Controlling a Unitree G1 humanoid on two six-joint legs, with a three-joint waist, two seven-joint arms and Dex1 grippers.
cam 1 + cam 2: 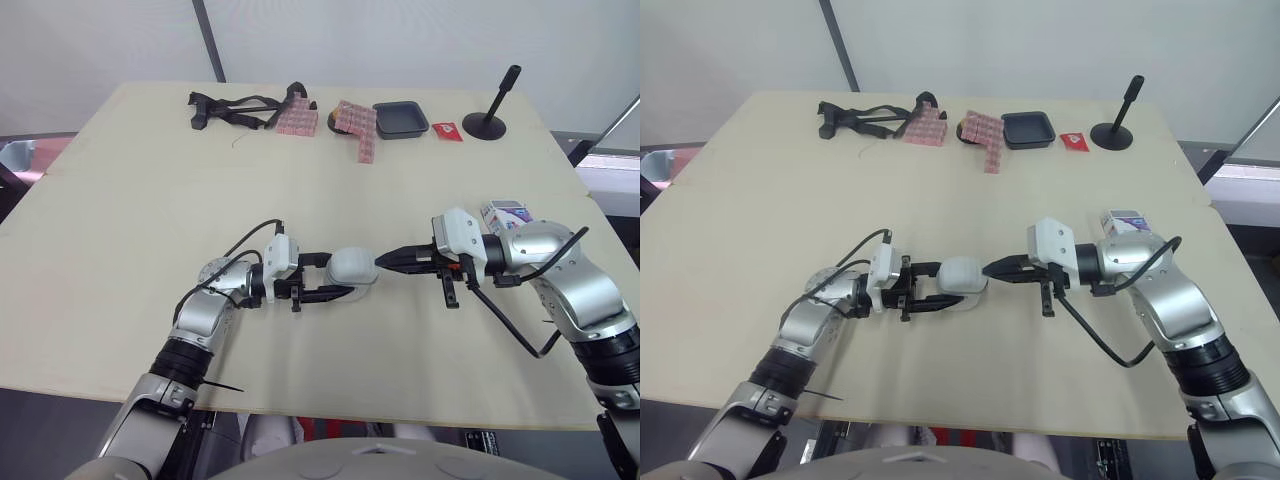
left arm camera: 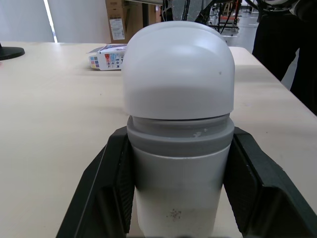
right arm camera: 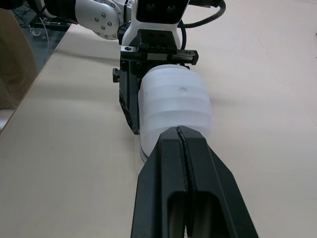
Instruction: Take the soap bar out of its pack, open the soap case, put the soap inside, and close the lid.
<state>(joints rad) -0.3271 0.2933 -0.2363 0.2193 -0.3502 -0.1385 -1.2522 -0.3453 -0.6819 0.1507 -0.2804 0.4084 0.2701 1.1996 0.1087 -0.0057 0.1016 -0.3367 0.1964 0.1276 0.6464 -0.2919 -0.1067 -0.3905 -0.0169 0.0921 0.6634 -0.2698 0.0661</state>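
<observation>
Checking left to right: what is held by the left gripper [image 1: 345, 275]?
> Soap case [image 1: 352, 267], clamped between both fingers, jaws spread to its width, at the front middle of the table [image 1: 150, 200].

Axis?
> Long axis is upright, across the line of both grippers. White lid end is pointed up.

Right claw state?
> Fingers are pressed together, nothing held. Tips are set against the lid end. Soap pack [image 1: 508, 213] is lying on the table further right.

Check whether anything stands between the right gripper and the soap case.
Nothing visible does. The shut right gripper has its tip at the end of the soap case, which the left gripper holds by its sides.
</observation>
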